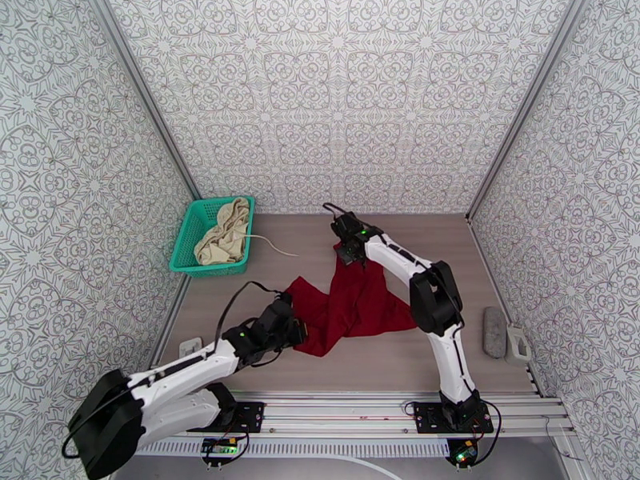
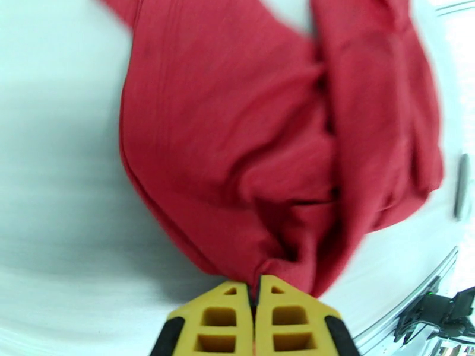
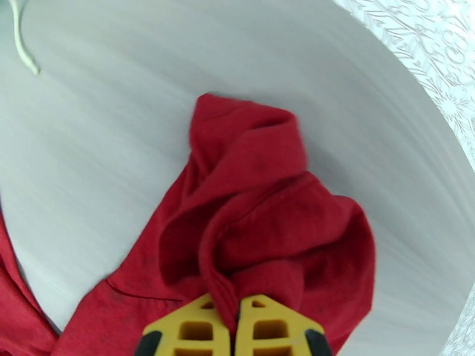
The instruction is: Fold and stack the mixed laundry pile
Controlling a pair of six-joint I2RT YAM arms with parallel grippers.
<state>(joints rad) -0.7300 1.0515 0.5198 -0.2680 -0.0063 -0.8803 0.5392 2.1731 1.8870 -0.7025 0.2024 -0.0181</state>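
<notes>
A dark red shirt (image 1: 352, 302) lies crumpled on the table's middle. My left gripper (image 1: 298, 330) is shut on its near left edge; in the left wrist view the yellow fingertips (image 2: 228, 304) pinch a fold of the red shirt (image 2: 249, 143). My right gripper (image 1: 350, 254) is shut on the shirt's far corner, and in the right wrist view its fingertips (image 3: 196, 324) clamp a bunched hem of the red shirt (image 3: 255, 221). The cream-beige garment (image 1: 224, 238) sits in the teal basket (image 1: 186, 234), its white cord (image 1: 272, 246) trailing onto the table.
The teal basket stands at the back left against the wall. A grey oblong object (image 1: 494, 331) lies at the right edge of the table. Patterned walls close in three sides. A metal rail (image 1: 360, 406) runs along the near edge.
</notes>
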